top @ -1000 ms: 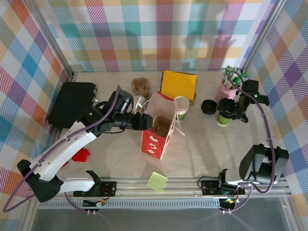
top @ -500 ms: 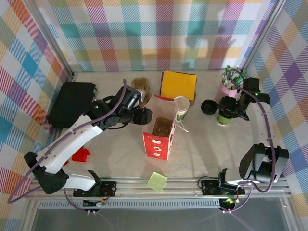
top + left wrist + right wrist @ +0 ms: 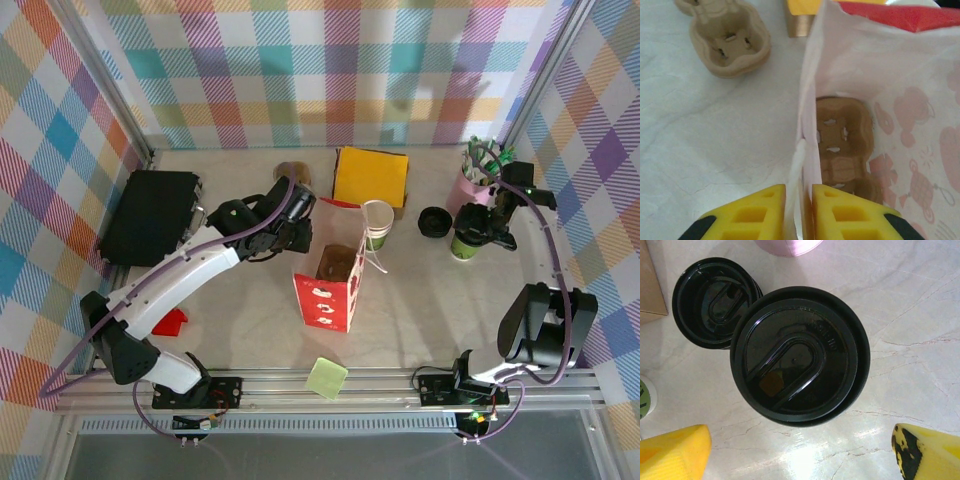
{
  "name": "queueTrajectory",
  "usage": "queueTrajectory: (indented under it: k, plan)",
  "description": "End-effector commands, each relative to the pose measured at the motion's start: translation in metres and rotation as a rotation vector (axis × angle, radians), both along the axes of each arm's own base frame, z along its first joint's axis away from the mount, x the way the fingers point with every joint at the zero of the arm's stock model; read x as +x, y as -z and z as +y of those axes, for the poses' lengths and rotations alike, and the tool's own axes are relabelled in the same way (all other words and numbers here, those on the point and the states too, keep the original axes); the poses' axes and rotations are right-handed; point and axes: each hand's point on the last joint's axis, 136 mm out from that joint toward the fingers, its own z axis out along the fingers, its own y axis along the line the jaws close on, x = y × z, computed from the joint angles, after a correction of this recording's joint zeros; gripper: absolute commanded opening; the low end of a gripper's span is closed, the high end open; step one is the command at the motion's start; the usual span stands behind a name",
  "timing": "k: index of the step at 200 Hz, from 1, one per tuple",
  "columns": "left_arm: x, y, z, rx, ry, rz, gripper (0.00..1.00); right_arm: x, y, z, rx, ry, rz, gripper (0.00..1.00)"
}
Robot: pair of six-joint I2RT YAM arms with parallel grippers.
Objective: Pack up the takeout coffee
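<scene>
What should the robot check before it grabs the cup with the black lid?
1. Right tool open wide: ok.
2. Lidded cup lined up with that tool's gap: ok.
3. Lid pressed on tight: cannot tell.
4. Loose lid clear of the cup: cannot tell, it sits very close.
5. Left tool closing on the paper bag at its edge: ok.
6. Bag mouth open, cup carrier inside: ok.
</scene>
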Motion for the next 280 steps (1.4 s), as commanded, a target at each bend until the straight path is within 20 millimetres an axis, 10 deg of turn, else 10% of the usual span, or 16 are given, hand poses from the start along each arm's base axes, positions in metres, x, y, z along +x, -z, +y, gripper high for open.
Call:
queueTrajectory:
  k: [1, 280]
  plan:
    - [0.005, -0.022, 0.025, -0.037, -0.143, -0.087, 0.15, 0.007, -0.006, -0.005, -0.016, -0.011, -0.009, 0.91]
    - [-0.002, -0.007, 0.025, -0.097, -0.182, -0.036, 0.09, 0.024, 0.021, -0.007, -0.013, -0.03, 0.101, 0.83]
